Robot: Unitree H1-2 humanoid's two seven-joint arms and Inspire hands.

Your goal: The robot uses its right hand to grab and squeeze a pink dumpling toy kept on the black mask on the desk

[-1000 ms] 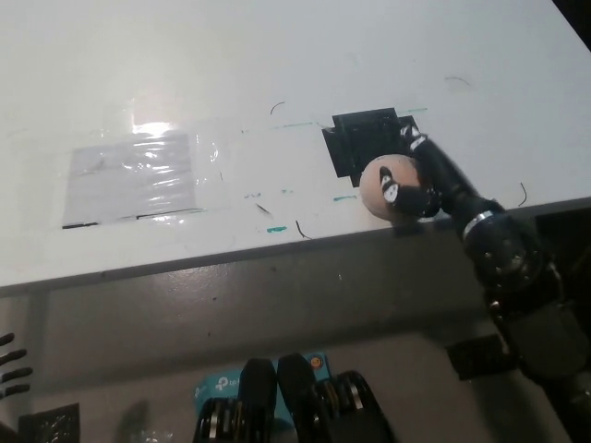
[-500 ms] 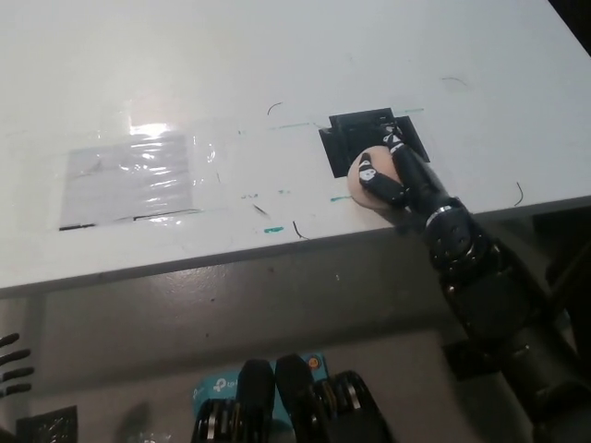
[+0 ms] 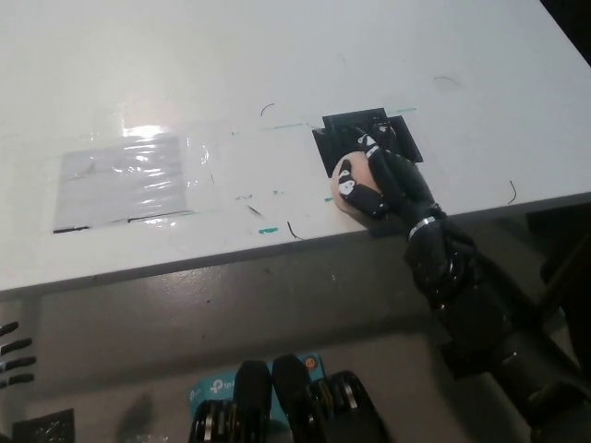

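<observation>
The pink dumpling toy (image 3: 345,178) sits at the near edge of the black mask (image 3: 343,137) on the white desk (image 3: 277,74). My black right hand (image 3: 383,180) is wrapped over the toy from the right, its fingers closed around it, so only the toy's left side shows. The black forearm runs down to the bottom right corner. Only the fingertips of my black left hand (image 3: 11,355) show at the lower left edge, below the desk, resting.
A shiny clear plastic sheet (image 3: 125,175) is taped to the desk at the left. Small pen marks and green tape bits dot the surface near the desk's front edge (image 3: 231,258). A blue box (image 3: 208,388) lies below the desk.
The right hand with the toy has slid left toward the mask's near edge and closed further around the toy. The whole picture has also shifted slightly left and up.
</observation>
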